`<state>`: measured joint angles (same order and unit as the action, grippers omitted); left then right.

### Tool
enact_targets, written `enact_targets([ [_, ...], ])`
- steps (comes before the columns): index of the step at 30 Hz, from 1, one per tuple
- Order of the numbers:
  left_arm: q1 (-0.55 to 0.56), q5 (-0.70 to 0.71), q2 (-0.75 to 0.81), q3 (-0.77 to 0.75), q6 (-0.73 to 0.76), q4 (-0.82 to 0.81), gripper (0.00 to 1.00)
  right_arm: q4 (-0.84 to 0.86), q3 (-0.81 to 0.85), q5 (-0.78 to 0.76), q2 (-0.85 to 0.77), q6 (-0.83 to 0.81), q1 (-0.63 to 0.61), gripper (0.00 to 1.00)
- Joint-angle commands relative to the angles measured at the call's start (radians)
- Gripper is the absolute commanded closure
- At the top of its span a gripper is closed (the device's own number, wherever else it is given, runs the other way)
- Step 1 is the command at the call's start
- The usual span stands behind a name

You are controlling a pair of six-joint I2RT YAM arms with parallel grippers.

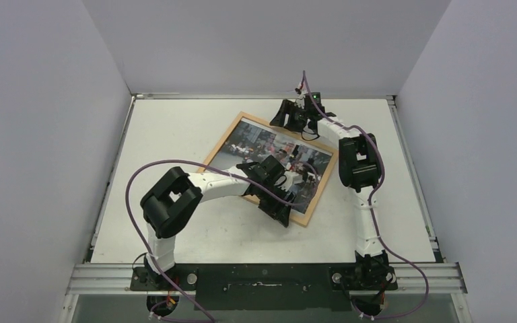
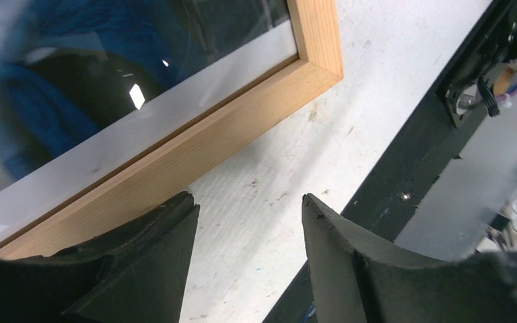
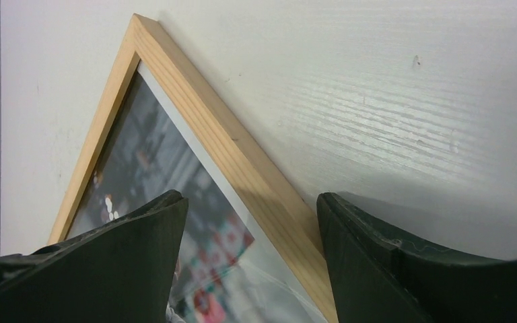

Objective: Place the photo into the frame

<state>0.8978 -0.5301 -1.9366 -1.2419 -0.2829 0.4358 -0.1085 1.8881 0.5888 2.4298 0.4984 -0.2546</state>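
lying inside the frame [image 1: 225, 137], the photo [image 1: 262, 142] seems seated.

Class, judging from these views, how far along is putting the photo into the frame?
Done, apparently: the photo lies face up inside the frame, its white margin meeting the wood. In hand: nothing. The left tool hangs open beside the frame's near edge, and the right tool is open astride the far edge. Left: probably only checking the seating and withdrawing.

A robot lab cell: white table [image 1: 242, 235] boxed by grey walls [image 1: 40, 134], arms [image 1: 209, 183] bolted to an aluminium rail [image 1: 101, 277].
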Motion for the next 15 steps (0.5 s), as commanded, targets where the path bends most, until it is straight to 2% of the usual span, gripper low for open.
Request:
enact_targets([
  [1, -0.022, 0.164, 0.152, -0.004, 0.026, -0.050, 0.41, -0.139, 0.102, -0.075, -0.075, 0.079, -0.005, 0.28],
  [5, -0.022, 0.269, 0.274, 0.009, -0.020, -0.012, 0.34, -0.329, 0.246, -0.196, -0.126, 0.059, 0.007, 0.25],
  [7, -0.022, 0.332, 0.345, 0.028, -0.053, 0.001, 0.26, -0.393, 0.247, -0.255, -0.179, 0.038, 0.013, 0.24],
  [10, -0.023, 0.481, 0.456, 0.047, -0.125, 0.049, 0.24, -0.471, 0.151, -0.365, -0.304, -0.004, 0.018, 0.19],
  [12, -0.023, 0.595, 0.532, 0.051, -0.165, 0.096, 0.21, -0.503, 0.049, -0.478, -0.420, -0.005, 0.018, 0.11],
  [14, -0.022, 0.695, 0.608, 0.053, -0.180, 0.138, 0.12, -0.504, -0.076, -0.559, -0.553, 0.023, 0.022, 0.01],
  [15, -0.021, 0.740, 0.648, 0.060, -0.182, 0.151, 0.06, -0.497, -0.142, -0.581, -0.620, 0.026, 0.024, 0.00],
])
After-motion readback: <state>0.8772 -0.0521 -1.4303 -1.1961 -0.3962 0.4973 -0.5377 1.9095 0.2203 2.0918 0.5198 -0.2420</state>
